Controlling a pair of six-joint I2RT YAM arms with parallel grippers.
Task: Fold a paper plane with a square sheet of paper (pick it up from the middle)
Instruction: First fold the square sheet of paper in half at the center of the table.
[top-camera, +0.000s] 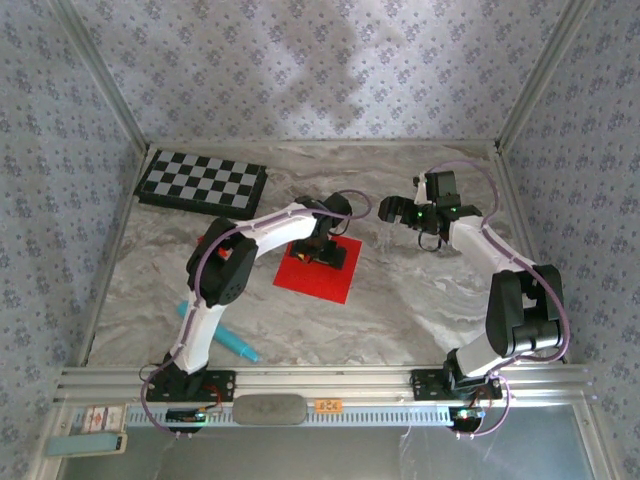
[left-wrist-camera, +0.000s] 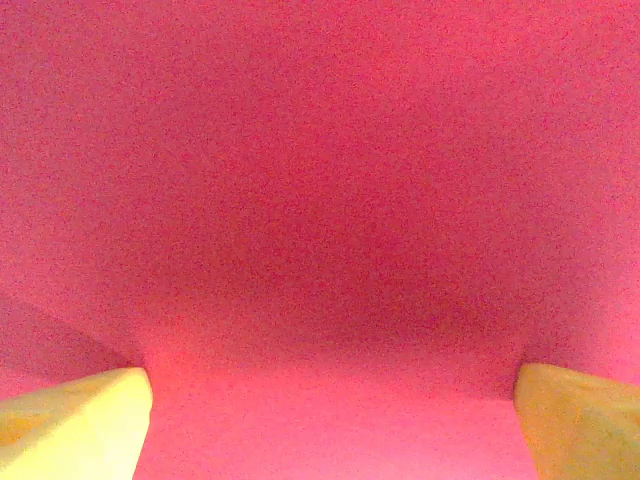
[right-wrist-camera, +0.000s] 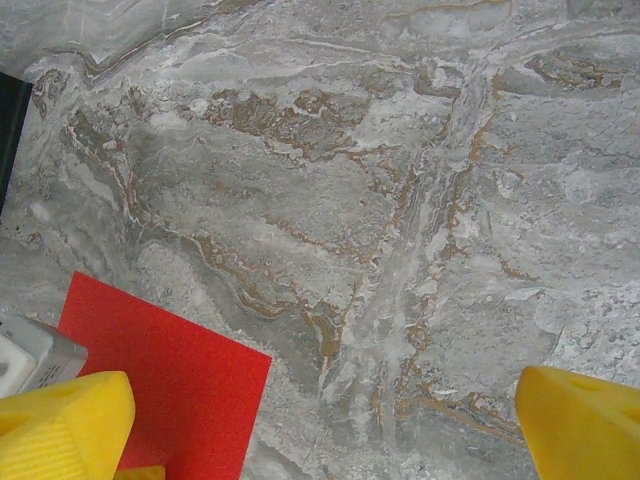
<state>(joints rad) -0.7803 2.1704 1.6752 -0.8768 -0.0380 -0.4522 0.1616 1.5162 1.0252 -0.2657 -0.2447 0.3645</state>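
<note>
The square sheet of paper (top-camera: 322, 278) lies flat and bright red on the marble table, in the middle. My left gripper (top-camera: 322, 255) is down over the sheet's far part. In the left wrist view the red paper (left-wrist-camera: 320, 200) spreads close under the camera, and the left gripper (left-wrist-camera: 330, 420) is open, its yellow fingertips (left-wrist-camera: 80, 425) wide apart with flat paper between them. My right gripper (top-camera: 397, 212) hovers open to the right of the sheet. In the right wrist view one corner of the sheet (right-wrist-camera: 170, 380) lies at lower left, and the right gripper (right-wrist-camera: 325, 425) spans bare marble.
A chequered board (top-camera: 200, 183) lies at the back left. A teal pen (top-camera: 236, 346) lies near the left arm's base, and a small red scrap (top-camera: 212, 238) shows behind the left arm. Patterned walls close in the table on three sides.
</note>
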